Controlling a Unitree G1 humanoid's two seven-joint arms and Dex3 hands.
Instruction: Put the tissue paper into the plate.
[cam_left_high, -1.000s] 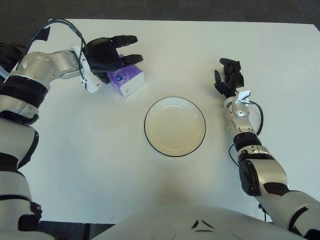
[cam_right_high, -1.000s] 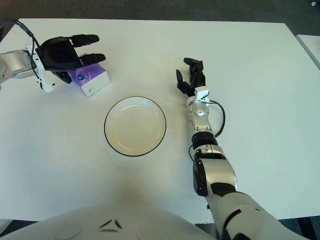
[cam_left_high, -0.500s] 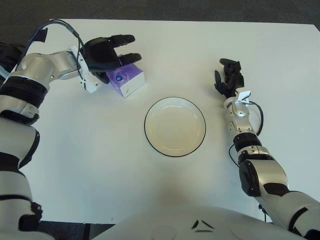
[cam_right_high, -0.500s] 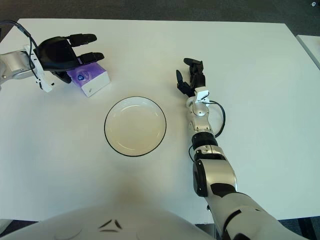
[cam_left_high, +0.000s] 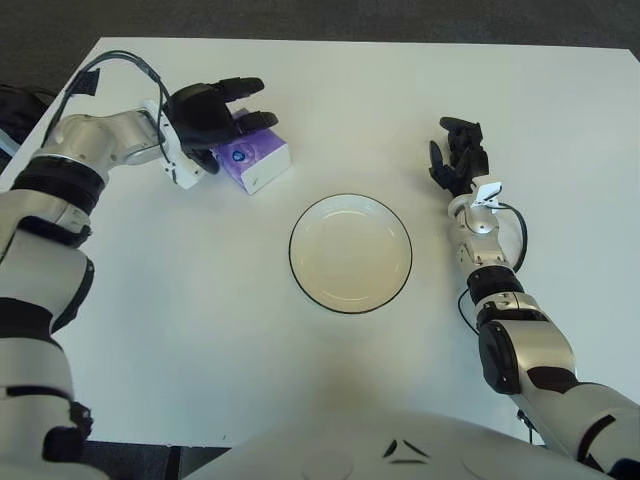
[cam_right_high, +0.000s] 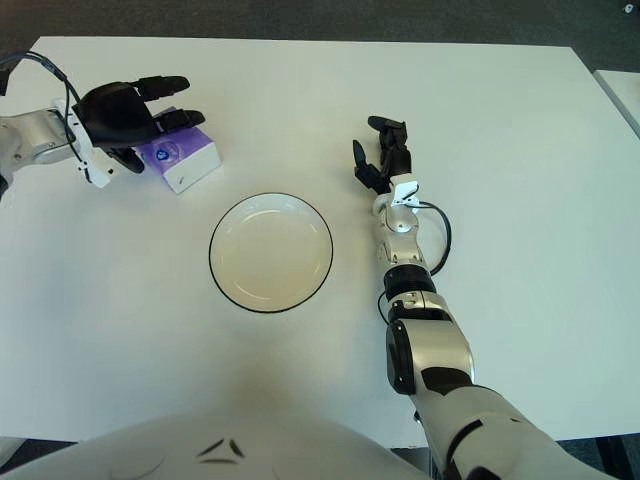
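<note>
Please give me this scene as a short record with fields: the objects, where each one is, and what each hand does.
tissue pack: purple and white, on the table, up-left of the plate
plate: white with dark rim, nothing in it, table centre
left hand: over the pack's left end, fingers spread, grasp not closed
right hand: idle, right of the plate
task state: pack not yet in plate

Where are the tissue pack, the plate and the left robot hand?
tissue pack (cam_left_high: 256, 163), left eye view, purple top face.
plate (cam_left_high: 350, 253), left eye view, bare middle.
left robot hand (cam_left_high: 208, 108), left eye view, black palm.
</note>
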